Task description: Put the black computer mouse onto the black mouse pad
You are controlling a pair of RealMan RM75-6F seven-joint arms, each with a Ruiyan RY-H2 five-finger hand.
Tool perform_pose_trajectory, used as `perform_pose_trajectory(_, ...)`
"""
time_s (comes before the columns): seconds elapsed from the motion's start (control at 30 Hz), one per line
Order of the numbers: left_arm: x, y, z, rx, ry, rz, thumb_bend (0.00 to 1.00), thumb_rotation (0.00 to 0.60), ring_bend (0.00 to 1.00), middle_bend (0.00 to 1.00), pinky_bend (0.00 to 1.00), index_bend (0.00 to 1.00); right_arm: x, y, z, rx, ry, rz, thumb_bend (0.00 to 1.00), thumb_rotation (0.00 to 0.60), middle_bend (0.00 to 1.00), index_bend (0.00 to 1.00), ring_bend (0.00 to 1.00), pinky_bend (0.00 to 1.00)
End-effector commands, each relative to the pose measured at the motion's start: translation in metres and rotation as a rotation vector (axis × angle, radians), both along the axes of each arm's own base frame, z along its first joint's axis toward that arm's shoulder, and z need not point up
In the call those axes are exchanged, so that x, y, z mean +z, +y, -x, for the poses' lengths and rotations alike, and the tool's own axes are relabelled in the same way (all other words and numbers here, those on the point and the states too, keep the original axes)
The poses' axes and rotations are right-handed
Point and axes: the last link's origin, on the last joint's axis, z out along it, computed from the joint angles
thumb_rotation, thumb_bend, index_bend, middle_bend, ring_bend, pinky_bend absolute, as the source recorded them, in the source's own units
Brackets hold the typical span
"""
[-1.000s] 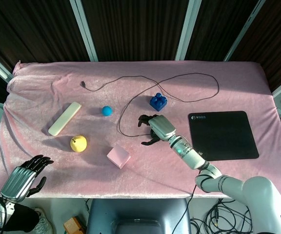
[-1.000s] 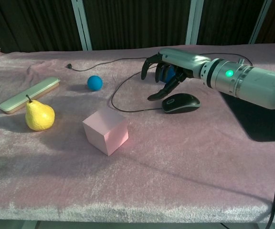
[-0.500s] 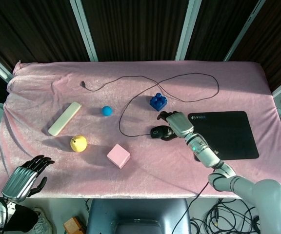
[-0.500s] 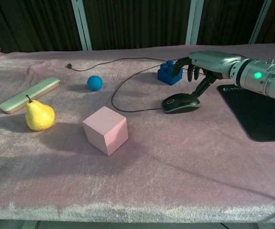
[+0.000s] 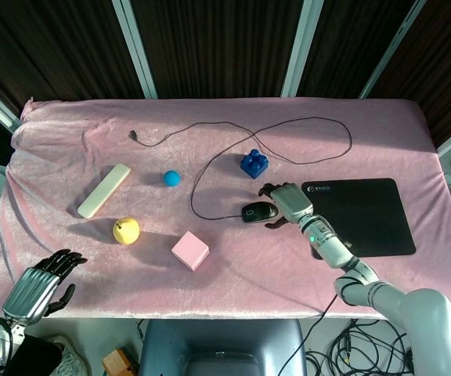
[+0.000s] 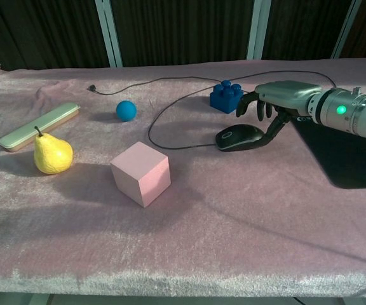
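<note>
Two hands are visible. Right hand [image 5: 287,202] sits at frame centre-right, directly beside the right end of the black mouse [image 5: 259,212]; its fingers [image 6: 259,109] curl downward over that end, thumb at the mouse's near side. No firm grip exists yet. The mouse rests on the pink cloth [image 5: 233,266], between the pink cube [image 5: 190,251] and the black mouse pad [image 5: 357,215], off the pad. Its cable [image 5: 210,168] loops toward the upper part of the table. A blue brick [image 5: 254,164] stands just above the mouse. Left hand [image 5: 41,286] hangs at lower left over the table's near-left corner, fingers loosely curled, holding nothing.
</note>
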Motion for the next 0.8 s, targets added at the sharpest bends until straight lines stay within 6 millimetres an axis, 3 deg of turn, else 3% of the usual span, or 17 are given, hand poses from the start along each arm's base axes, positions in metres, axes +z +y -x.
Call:
perform_pose_trajectory(0.03, 0.000, 0.000, 0.000, 0.001, 0.000, -0.001, 0.49, 0.600, 0.17, 0.23, 0.39, 0.26, -0.004, -0.001, -0.002, 0.000, 0.001, -0.005, 0.22, 0.600, 0.37, 0.42, 0.46, 0.50)
perform_pose_trajectory(0.53, 0.003, -0.001, 0.001, 0.006, -0.008, -0.011, 0.49, 0.600, 0.17, 0.23, 0.39, 0.26, -0.024, -0.007, -0.011, -0.002, 0.034, -0.006, 0.22, 0.600, 0.38, 0.47, 0.47, 0.50)
perform_pose_trajectory(0.7, 0.005, -0.001, 0.002, 0.008, -0.013, -0.013, 0.49, 0.600, 0.17, 0.23, 0.39, 0.26, -0.027, -0.008, -0.010, 0.005, 0.054, 0.004, 0.25, 0.600, 0.43, 0.55, 0.53, 0.53)
perform_pose_trajectory(0.8, 0.005, -0.001, 0.002, 0.010, -0.015, -0.015, 0.49, 0.600, 0.17, 0.23, 0.39, 0.26, -0.028, -0.008, -0.010, 0.018, 0.062, 0.027, 0.27, 0.600, 0.50, 0.64, 0.59, 0.60)
